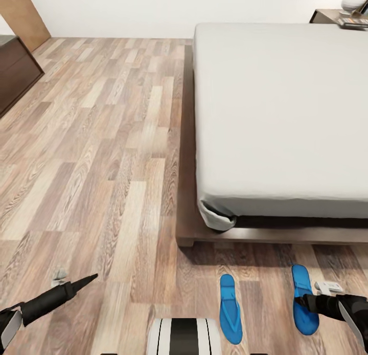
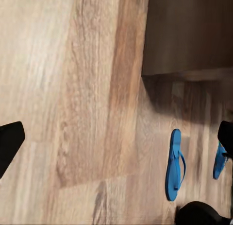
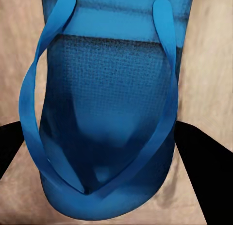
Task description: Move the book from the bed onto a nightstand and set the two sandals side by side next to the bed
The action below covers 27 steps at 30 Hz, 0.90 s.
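Head view, nearest first: two blue sandals lie on the wood-plank floor [image 1: 92, 155] just off the foot of the bed [image 1: 281, 114]. The right claw [image 3: 116, 152] is closed, its fingers gripping the right sandal [image 1: 304, 300]; the left sandal [image 1: 230, 309] lies near it, apart. The left claw [image 1: 87, 281] hovers over bare floor; I cannot tell its state. Beyond the mattress stands a nightstand [image 1: 327, 16] against the white wall [image 1: 153, 7].
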Available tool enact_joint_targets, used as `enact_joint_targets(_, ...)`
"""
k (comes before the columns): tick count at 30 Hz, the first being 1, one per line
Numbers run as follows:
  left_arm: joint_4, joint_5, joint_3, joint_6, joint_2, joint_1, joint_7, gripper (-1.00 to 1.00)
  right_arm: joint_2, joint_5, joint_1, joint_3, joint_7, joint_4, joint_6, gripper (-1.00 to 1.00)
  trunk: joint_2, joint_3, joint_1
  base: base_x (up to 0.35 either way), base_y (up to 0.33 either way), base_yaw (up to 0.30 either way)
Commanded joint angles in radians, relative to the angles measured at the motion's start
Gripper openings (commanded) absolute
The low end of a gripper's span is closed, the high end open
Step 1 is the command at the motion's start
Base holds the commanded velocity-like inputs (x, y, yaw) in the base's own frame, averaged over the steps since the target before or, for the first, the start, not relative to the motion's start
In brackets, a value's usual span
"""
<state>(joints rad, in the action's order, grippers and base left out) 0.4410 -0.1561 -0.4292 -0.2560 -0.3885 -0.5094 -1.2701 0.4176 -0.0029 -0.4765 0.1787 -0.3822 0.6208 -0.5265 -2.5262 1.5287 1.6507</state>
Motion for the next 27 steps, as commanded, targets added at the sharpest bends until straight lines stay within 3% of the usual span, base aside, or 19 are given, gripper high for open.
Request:
enact_joint_targets(1,0.041,-0.024,-0.013,-0.089,-0.004,-0.003,-0.048,1.00,0.000,0.001,0.000,0.004,-0.004,0.002,-0.007,-1.00,0.000,0.001,0.000,0.135,0.304,0.000)
enact_joint_targets(2,0.054,-0.035,-0.017,-0.118,-0.005,-0.004,-0.064,1.00,0.000,0.001,0.000,0.004,-0.004,0.002,-0.007,-1.00,0.000,0.001,0.000,0.136,0.304,0.000)
enact_joint_targets(3,0.095,-0.072,-0.026,-0.194,-0.006,-0.006,-0.107,1.00,0.000,0.002,0.000,0.004,-0.003,0.002,-0.007,-1.00,0.000,0.001,0.000,0.138,0.304,0.000)
enact_joint_targets(4,0.121,-0.095,-0.030,-0.227,-0.006,-0.006,-0.129,1.00,0.000,0.002,0.000,0.004,-0.003,0.002,-0.007,-1.00,0.000,0.001,0.000,0.139,0.304,0.000)
enact_joint_targets(8,0.163,-0.135,-0.032,-0.278,0.000,-0.007,-0.161,1.00,0.000,0.001,0.000,0.004,-0.003,0.002,-0.007,-1.00,0.000,0.001,0.000,0.144,0.304,0.000)
enact_joint_targets(12,0.167,-0.139,-0.032,-0.283,0.006,-0.008,-0.166,1.00,0.000,0.003,0.000,0.004,-0.003,0.002,-0.007,-1.00,0.000,0.001,0.000,0.118,0.237,0.000)
enact_joint_targets(20,0.165,-0.140,-0.031,-0.285,0.023,-0.008,-0.137,1.00,0.000,0.005,0.000,0.003,-0.003,0.002,-0.007,-1.00,0.000,0.001,0.000,0.005,0.023,0.000)
enact_joint_targets(27,0.165,-0.140,-0.031,-0.284,0.025,-0.008,-0.118,1.00,0.000,0.006,0.000,0.003,-0.003,0.002,-0.007,-1.00,0.000,0.001,0.000,-0.273,0.001,0.000)
